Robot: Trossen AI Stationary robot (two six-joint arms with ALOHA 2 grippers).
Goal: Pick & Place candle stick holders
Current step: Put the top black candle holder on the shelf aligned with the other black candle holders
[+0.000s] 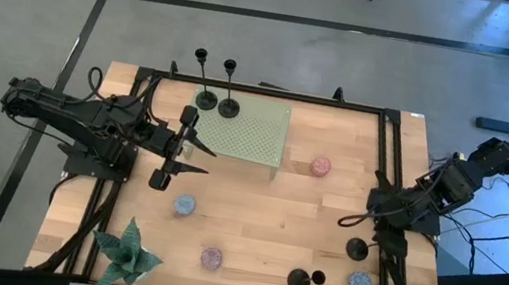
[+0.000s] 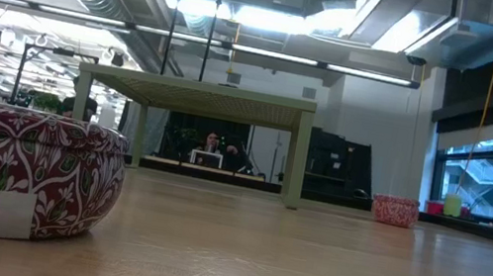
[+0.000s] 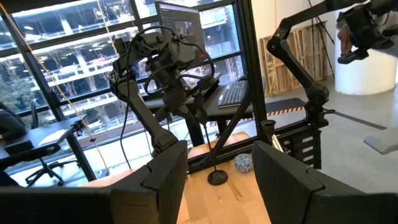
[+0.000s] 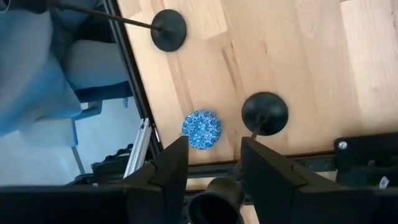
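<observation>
Hovering near the right edge of the bench (image 1: 262,225), the right gripper (image 4: 214,144) is looking almost straight down one candle stick holder (image 4: 264,113). Its base is resting on the wood, its long axis is running up toward the wrist, and its cup is sitting in the gripper's gap. I cannot tell whether it is clamping. A second holder (image 4: 168,30) is standing nearby, and two more holders (image 1: 205,100) are standing on the green stand (image 1: 255,138), close together. The left gripper (image 1: 203,159) is waiting beside that stand, released and empty, so the right arm is far nearer.
</observation>
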